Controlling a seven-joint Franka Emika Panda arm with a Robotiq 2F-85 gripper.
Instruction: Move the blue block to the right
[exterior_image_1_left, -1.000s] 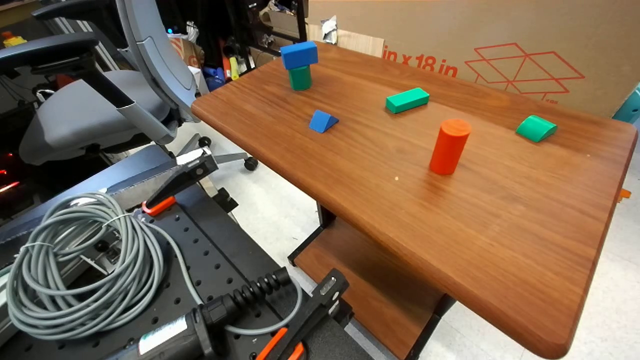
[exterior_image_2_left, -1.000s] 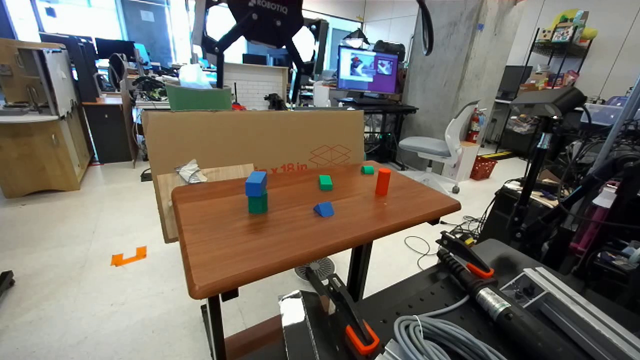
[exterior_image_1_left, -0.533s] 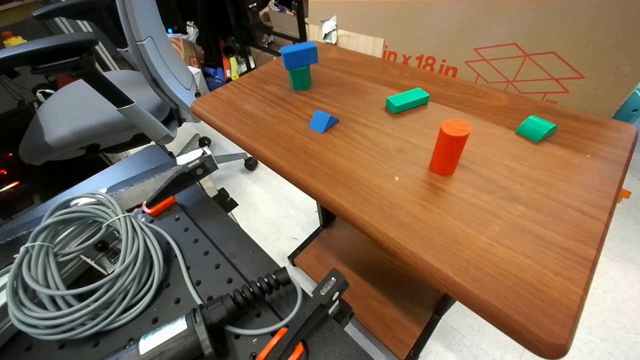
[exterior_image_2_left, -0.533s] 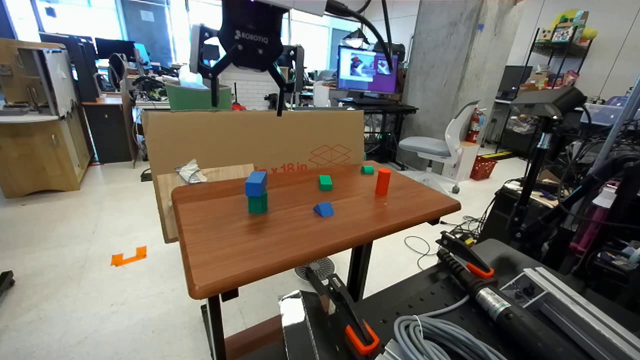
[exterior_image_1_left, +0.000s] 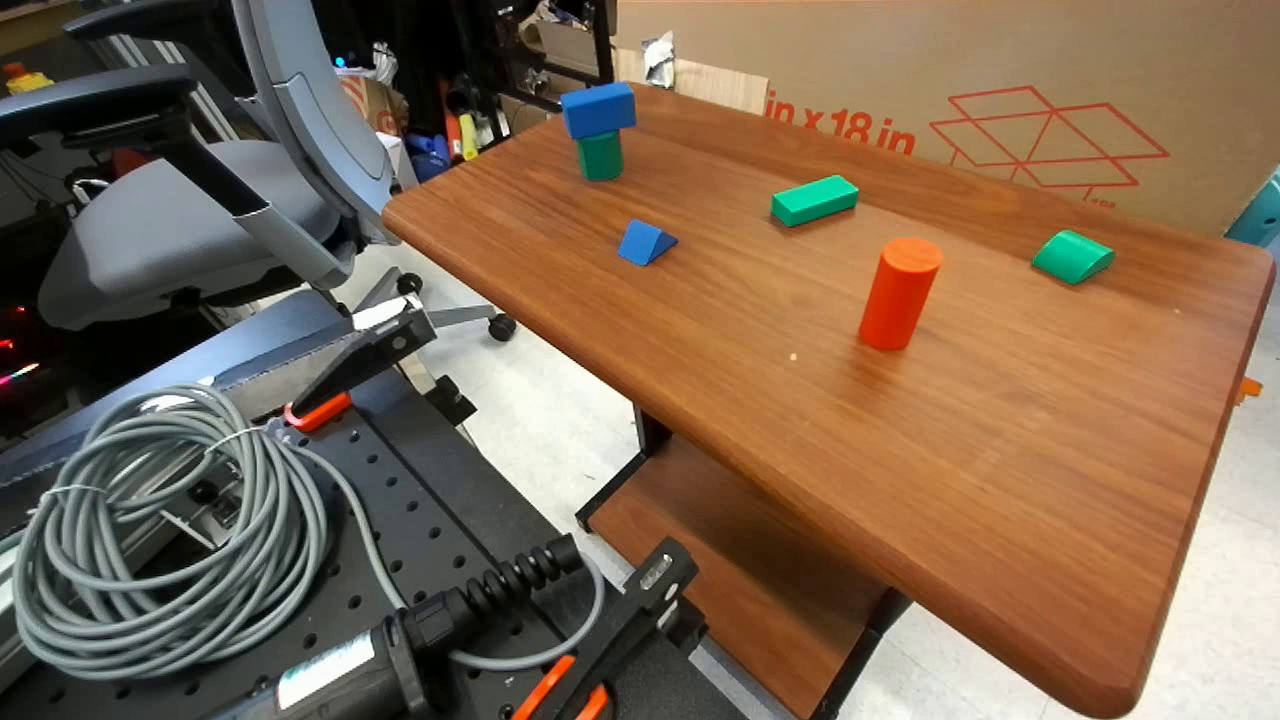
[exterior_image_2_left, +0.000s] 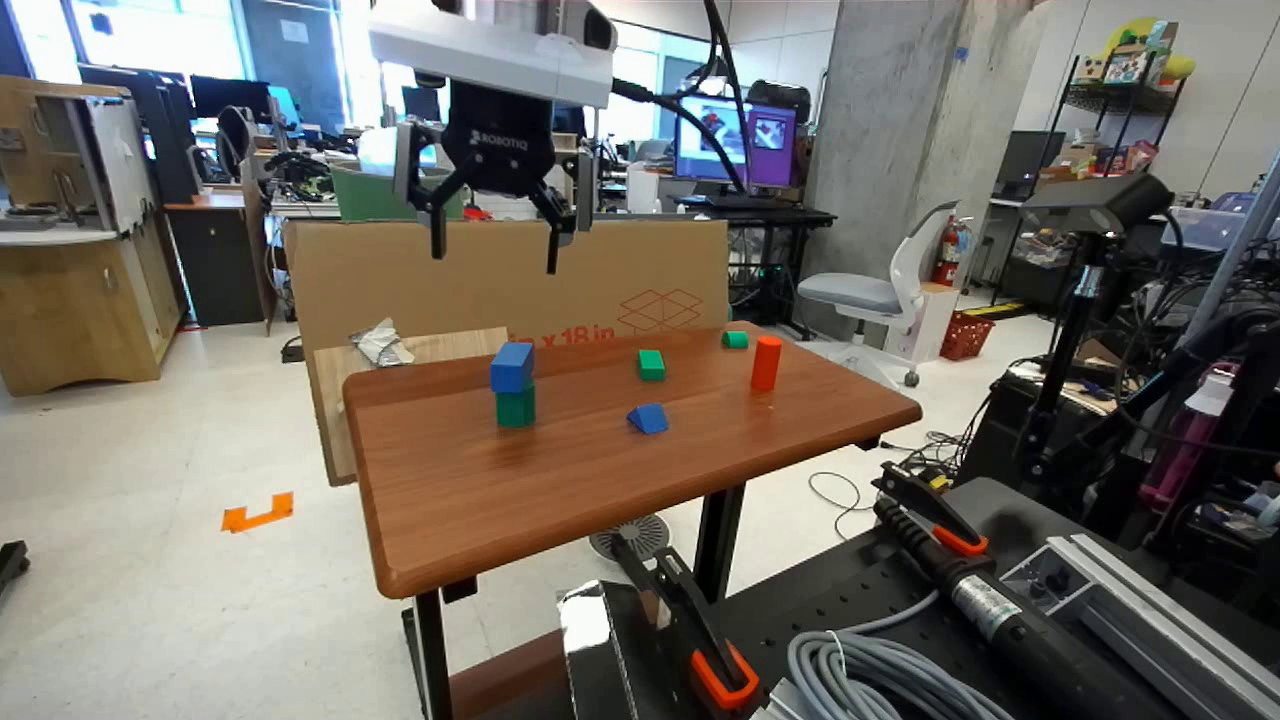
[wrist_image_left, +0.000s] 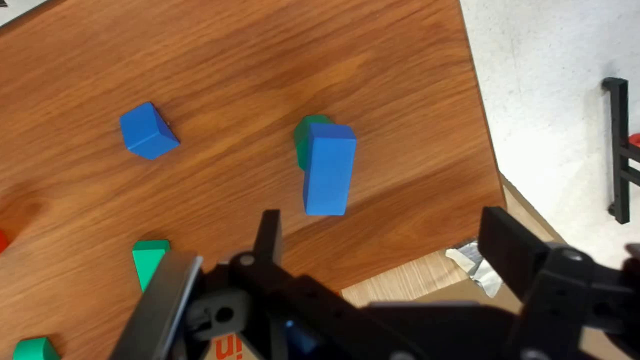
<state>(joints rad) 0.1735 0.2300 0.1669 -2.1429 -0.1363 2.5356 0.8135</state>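
Observation:
The blue block (exterior_image_1_left: 598, 111) is a long bar lying flat on top of a dark green block (exterior_image_1_left: 600, 158) at one end of the table. The same stack shows in an exterior view, with the blue block (exterior_image_2_left: 511, 367) above the green block (exterior_image_2_left: 516, 408). In the wrist view the blue block (wrist_image_left: 327, 172) lies just beyond the fingertips and partly covers the green block (wrist_image_left: 302, 140). My gripper (exterior_image_2_left: 495, 262) is open and hangs in the air above the stack, apart from it. In the wrist view the gripper (wrist_image_left: 382, 215) has wide-spread fingers with nothing between them.
A small blue wedge (exterior_image_1_left: 646, 243), a green bar (exterior_image_1_left: 815, 201), an upright red cylinder (exterior_image_1_left: 900, 294) and a green half-round piece (exterior_image_1_left: 1073, 257) stand on the wooden table (exterior_image_1_left: 1000, 500). A large cardboard sheet (exterior_image_2_left: 400, 270) stands behind the table's back edge.
My gripper has moved down toward the table and looks smaller, farther from that exterior camera. It stays open. The blocks have not moved.

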